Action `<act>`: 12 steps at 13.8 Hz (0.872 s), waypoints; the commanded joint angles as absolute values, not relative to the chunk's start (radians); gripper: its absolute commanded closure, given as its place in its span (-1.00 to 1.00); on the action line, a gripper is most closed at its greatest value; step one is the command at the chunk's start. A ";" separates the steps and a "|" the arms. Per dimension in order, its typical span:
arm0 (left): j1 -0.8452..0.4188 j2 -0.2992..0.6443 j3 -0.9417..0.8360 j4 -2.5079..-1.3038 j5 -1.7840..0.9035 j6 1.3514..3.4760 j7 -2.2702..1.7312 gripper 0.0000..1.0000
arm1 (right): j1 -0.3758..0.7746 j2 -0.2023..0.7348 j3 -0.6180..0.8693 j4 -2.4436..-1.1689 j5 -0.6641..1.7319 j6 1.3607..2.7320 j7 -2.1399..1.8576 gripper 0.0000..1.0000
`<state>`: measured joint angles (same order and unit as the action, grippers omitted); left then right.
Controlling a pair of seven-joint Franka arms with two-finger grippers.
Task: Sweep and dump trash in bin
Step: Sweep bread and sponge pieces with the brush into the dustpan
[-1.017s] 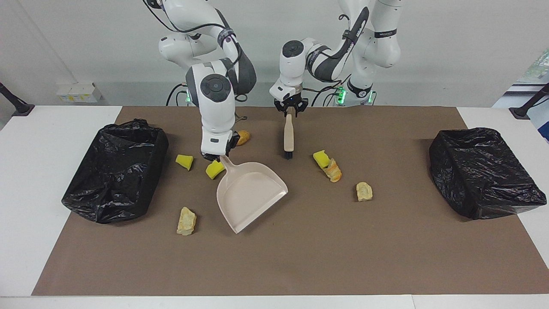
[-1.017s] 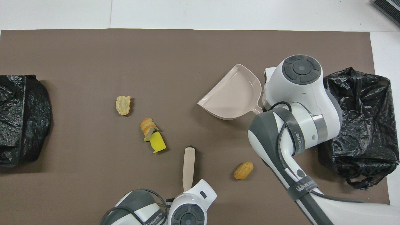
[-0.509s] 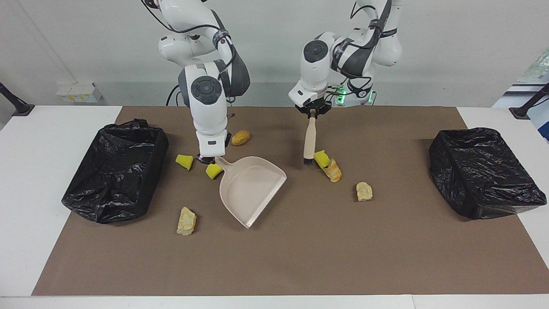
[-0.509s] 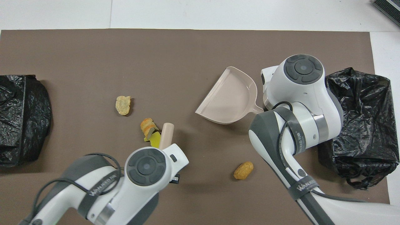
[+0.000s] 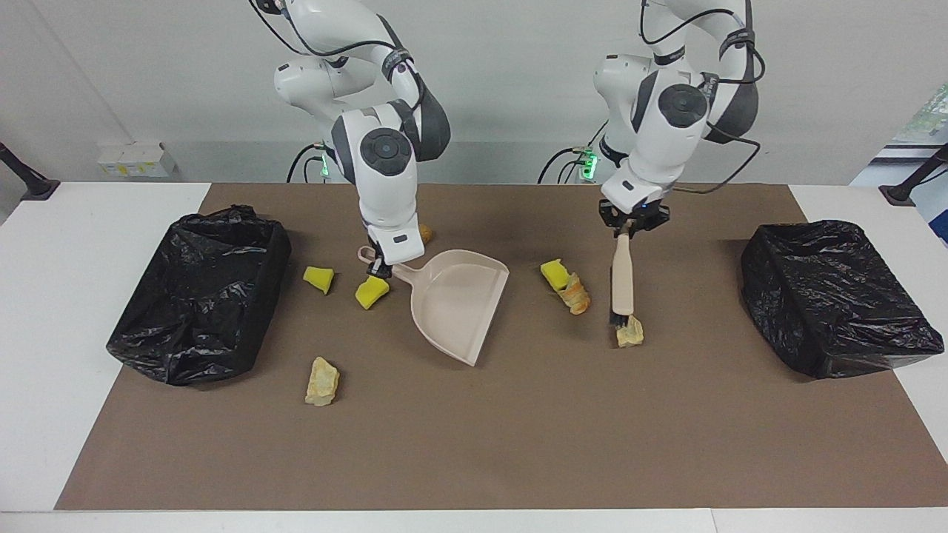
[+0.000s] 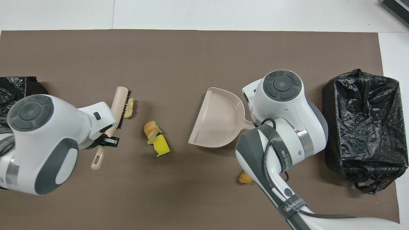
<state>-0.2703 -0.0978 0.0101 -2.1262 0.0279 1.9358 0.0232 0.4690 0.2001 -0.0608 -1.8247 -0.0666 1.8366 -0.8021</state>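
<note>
Beige brush (image 5: 622, 285) (left claw (image 5: 628, 226) clamping it) now at tan scrap (image 5: 630, 334), right claw (image 5: 379, 264) gripping swung dustpan (image 5: 459, 303)

Legible text, overhead view: one dark grey band (image 6: 292, 204) wrapped round the white forearm of the right arm (image 6: 281, 153) carries white capital lettering reading "WANUEED". A second line of small white characters runs along the dark grey strap (image 6: 285, 157) over the same arm's wrist joint; too small to read. Facing view: no text, label or number can be read.
</note>
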 commanded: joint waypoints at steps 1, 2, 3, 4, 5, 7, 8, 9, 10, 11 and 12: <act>-0.171 0.036 -0.006 -1.998 0.054 1.971 0.182 1.00 | 0.504 0.115 -0.058 -1.963 -0.118 1.923 -0.856 1.00; -0.144 0.082 -0.006 -1.971 0.067 2.002 0.233 1.00 | 0.512 0.085 -0.058 -2.038 -0.124 2.010 -0.873 1.00; -0.126 0.107 -0.006 -1.968 0.075 2.041 0.292 1.00 | 0.514 0.059 -0.058 -2.090 -0.127 2.057 -0.882 1.00; -0.100 0.123 -0.006 -1.967 0.081 2.078 0.381 1.00 | 0.515 0.043 -0.058 -2.117 -0.132 2.074 -0.903 1.00; -0.078 0.139 -0.006 -1.960 0.087 2.112 0.475 1.00 | 0.517 0.037 -0.058 -2.128 -0.141 2.074 -0.934 1.00; -0.072 0.167 -0.006 -1.959 0.087 2.120 0.548 1.00 | 0.523 0.035 -0.058 -2.131 -0.170 2.082 -0.974 1.00; -0.077 0.167 -0.006 -1.973 0.087 2.112 0.549 1.00 | 0.537 0.035 -0.058 -2.129 -0.188 2.097 -0.977 1.00; -0.083 0.158 -0.006 -1.989 0.087 2.102 0.546 1.00 | 0.538 0.037 -0.058 -2.129 -0.193 2.114 -0.979 1.00; -0.087 0.143 -0.006 -2.020 0.087 2.088 0.543 1.00 | 0.540 0.038 -0.058 -2.129 -0.193 2.112 -0.982 1.00; -0.094 0.120 -0.008 -2.051 0.087 2.065 0.537 1.00 | 0.540 0.037 -0.058 -2.128 -0.195 2.103 -0.995 1.00; -0.116 0.094 -0.008 -2.086 0.087 2.033 0.514 1.00 | 0.541 0.038 -0.058 -2.129 -0.195 2.095 -1.002 1.00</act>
